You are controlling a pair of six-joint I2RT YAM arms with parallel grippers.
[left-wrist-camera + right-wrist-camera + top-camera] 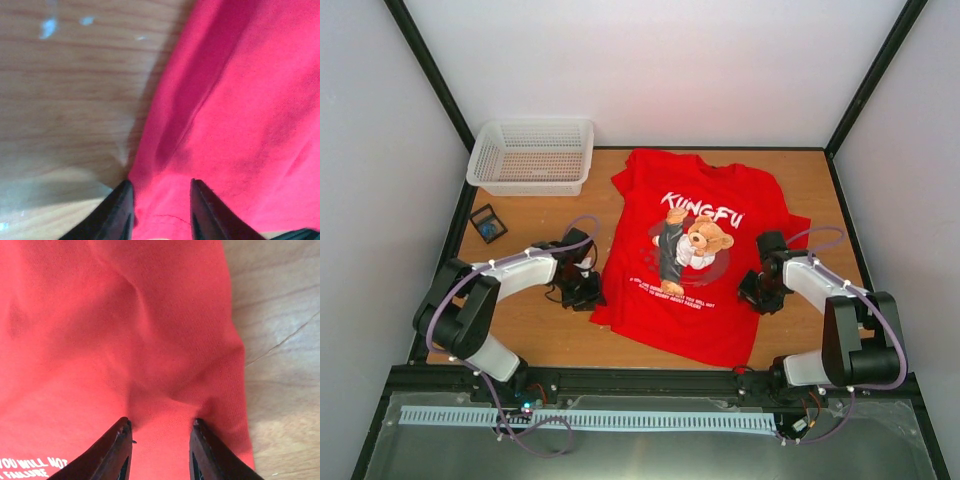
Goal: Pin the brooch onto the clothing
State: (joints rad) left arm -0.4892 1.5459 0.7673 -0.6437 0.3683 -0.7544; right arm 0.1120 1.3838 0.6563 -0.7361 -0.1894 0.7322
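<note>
The clothing [650,190], a red T-shirt with white lettering and a brown bear, lies spread flat on the wooden table [535,335]. My left gripper [588,295] rests on the shirt's left hem. In the left wrist view its jaws stand apart, tips [161,186] pressed into the red cloth [240,100], which wrinkles between them. My right gripper [757,292] sits on the shirt's right edge, jaws likewise apart [161,422], with the cloth [100,315] puckered between the tips. The brooch [489,228], a small dark-blue thing in a black square holder, lies at the far left, apart from both grippers.
A white mesh basket [530,123] stands at the back left corner. Black frame rails border the table on all sides. Bare wood shows left of the shirt and along its right edge [280,315].
</note>
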